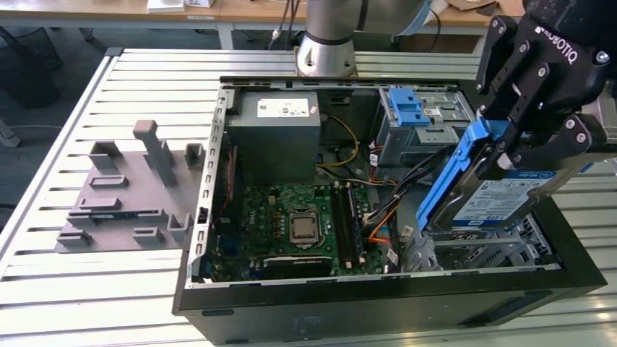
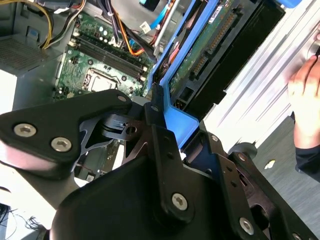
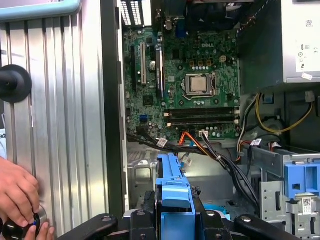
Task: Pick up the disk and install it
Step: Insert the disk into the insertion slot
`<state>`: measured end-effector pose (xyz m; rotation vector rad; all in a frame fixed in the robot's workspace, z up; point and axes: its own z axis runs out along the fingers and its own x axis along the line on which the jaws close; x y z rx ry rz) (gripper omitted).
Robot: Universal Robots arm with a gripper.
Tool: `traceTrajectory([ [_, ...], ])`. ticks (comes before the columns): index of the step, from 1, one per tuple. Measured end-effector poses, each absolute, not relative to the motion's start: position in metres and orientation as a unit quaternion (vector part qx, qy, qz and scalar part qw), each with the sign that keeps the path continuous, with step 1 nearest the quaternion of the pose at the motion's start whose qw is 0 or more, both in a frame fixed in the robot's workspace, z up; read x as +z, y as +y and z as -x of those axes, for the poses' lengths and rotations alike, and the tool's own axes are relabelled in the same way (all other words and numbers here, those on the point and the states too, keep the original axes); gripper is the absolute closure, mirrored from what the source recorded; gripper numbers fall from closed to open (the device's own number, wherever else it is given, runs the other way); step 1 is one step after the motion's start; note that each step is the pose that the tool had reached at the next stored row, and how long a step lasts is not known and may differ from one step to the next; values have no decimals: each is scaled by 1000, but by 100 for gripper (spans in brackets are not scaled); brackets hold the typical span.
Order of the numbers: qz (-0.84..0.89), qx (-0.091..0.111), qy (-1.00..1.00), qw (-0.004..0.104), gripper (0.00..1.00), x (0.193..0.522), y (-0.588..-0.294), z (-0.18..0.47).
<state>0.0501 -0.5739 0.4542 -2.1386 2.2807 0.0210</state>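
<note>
On the slatted table point(image 1: 77, 303) we see the open computer case point(image 1: 366, 307), motherboard point(image 1: 289, 217) exposed. The power supply point(image 1: 274, 141) carries a white sticker point(image 1: 285, 108); we leave its print unread. The disk point(image 1: 501, 199), white-and-blue label facing sideways, hangs tilted over the case's corner at the exterior view's right. The gripper point(image 1: 496, 144) points straight down above it, clamped on its blue rail. A person's hand point(image 3: 17, 192) holds a small black knob point(image 3: 15, 229) outside the case.
</note>
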Motion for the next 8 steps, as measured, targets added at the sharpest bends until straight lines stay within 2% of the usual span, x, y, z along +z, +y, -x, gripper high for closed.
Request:
traceTrajectory([
  [8, 684, 7, 729, 7, 64, 449, -574, -62],
])
